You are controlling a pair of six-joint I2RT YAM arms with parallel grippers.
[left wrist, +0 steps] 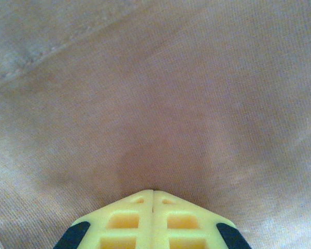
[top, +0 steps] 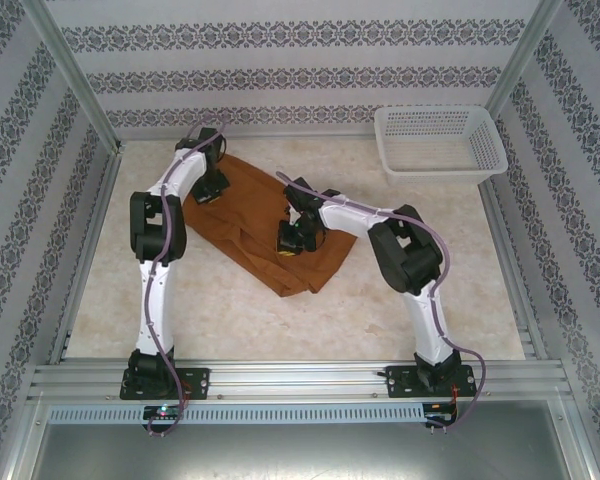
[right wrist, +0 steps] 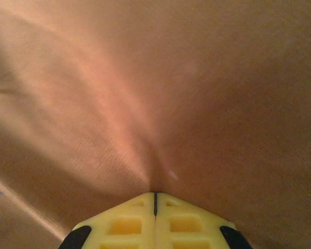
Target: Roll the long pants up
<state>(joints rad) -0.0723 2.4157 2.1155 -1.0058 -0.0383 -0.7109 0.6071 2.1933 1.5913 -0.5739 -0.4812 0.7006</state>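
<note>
Top external view: one white basket sits on the tabletop, far past the long pants and off to their right, well apart from them. Its net bottom shows all over.

In front of the pants, at the near edge, a gray metal rail holds both arm bases. Next comes the pale tabletop. The brown pants lie flat and folded on it, slanting from far left to near right. Walls with dark flower stripes stand behind the pants and on both sides.

Bare tabletop lies in front of the pants, to their left, and to their right up to the basket. The far end of the pants is near the back wall.

The left hand sits on the far end of the pants. In the left wrist view, this hand is squeezed shut, with cloth pinched up at its yellow tips. The right hand sits on the near half. In the right wrist view, it is shut too, and folds in the cloth run into its tips.
</note>
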